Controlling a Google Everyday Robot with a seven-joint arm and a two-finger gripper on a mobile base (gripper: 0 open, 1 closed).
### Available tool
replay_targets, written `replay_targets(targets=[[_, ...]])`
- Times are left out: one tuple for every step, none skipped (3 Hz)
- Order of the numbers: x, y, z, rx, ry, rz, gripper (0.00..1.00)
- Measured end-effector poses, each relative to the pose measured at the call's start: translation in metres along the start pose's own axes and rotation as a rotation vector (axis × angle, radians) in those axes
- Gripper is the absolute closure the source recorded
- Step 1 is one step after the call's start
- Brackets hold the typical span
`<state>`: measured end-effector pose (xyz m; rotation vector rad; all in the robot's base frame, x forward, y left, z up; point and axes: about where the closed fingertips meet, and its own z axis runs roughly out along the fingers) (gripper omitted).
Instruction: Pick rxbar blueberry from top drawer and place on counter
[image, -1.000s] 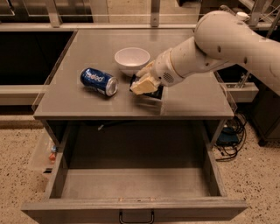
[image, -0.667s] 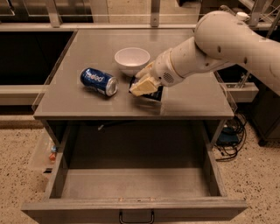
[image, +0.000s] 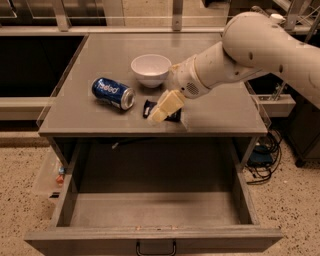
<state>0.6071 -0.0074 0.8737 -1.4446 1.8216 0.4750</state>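
The rxbar blueberry, a dark flat wrapper, lies on the counter near its front edge. My gripper is right over the bar and covers its middle, so only the bar's dark ends show on either side. The white arm reaches in from the upper right. The top drawer is pulled out wide below the counter. Its grey floor is bare and its small dark handle is at the front.
A blue soda can lies on its side on the counter, left of the gripper. A white bowl stands behind the gripper. Cables and a cabinet stand on the floor at the right. Pale ledges flank the counter.
My gripper has opened wide over the bar. The bar's left end now shows beside it. Can, bowl and drawer have not moved.
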Motion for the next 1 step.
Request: replay_targets(targets=[[0.0000,0.0000,0.0000,0.000,0.000,0.000,0.00]])
